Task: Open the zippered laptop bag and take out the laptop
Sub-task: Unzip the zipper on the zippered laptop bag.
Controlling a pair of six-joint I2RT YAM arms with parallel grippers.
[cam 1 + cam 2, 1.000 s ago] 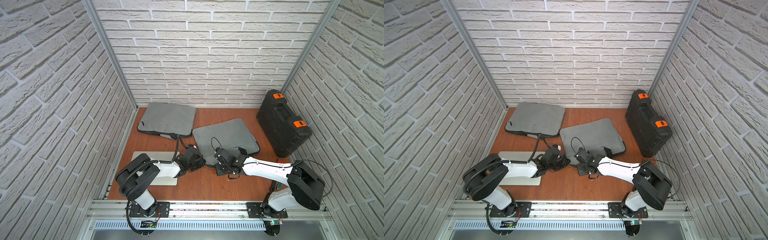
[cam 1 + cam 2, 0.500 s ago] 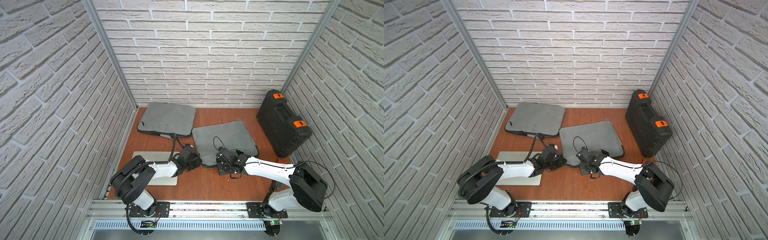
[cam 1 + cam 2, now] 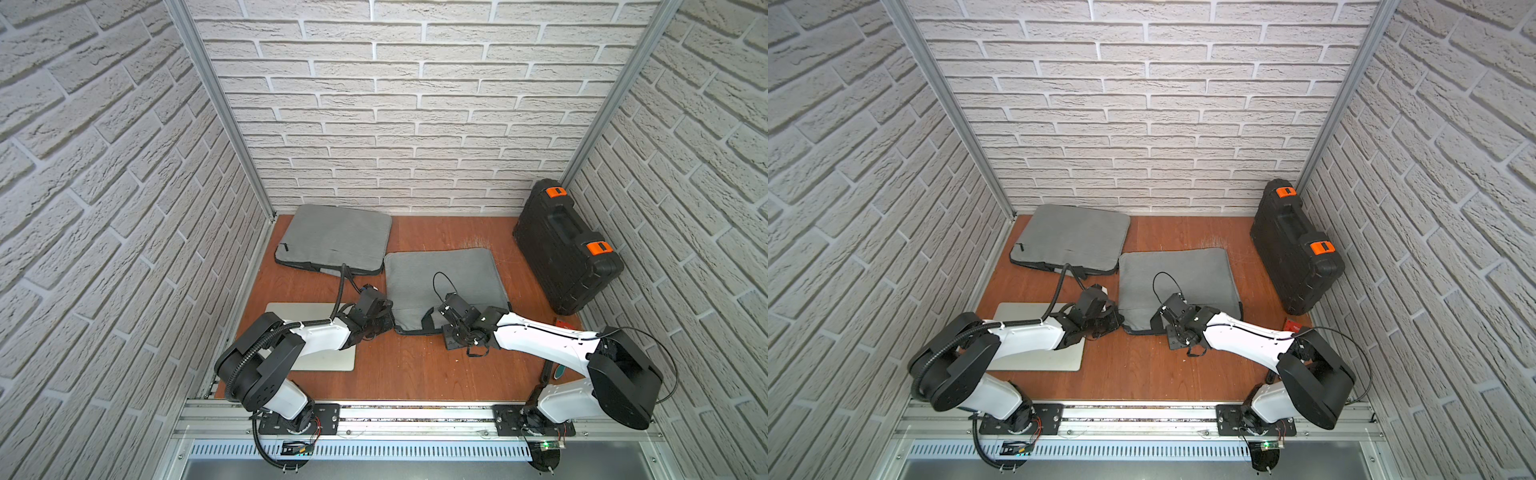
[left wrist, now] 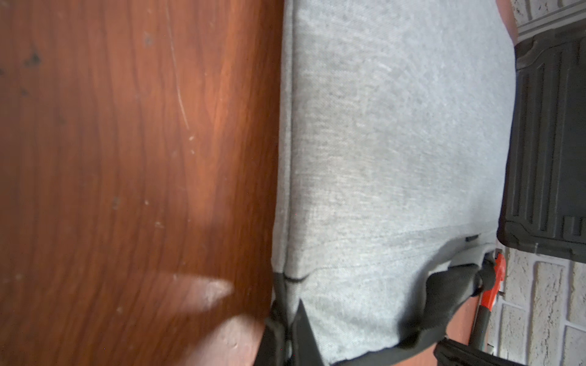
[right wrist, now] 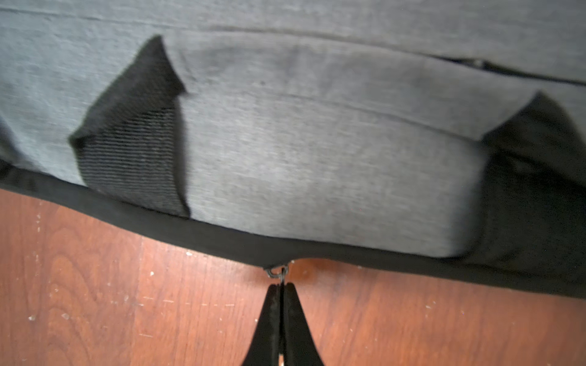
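The grey zippered laptop bag lies flat mid-table, black trim along its near edge. My left gripper is shut on the bag's near-left corner trim. At the near edge, my right gripper is shut on the small metal zipper pull. That edge of the bag looks closed, and nothing inside shows. A closed silver laptop lies on the table under my left arm.
A second grey bag sits at the back left. A black hard case with orange latches leans by the right wall. A small red item lies near my right arm. Brick walls close three sides.
The middle bag has swung round and lies squarer to the table. Both grippers stayed shut on it and shifted only a little with it.
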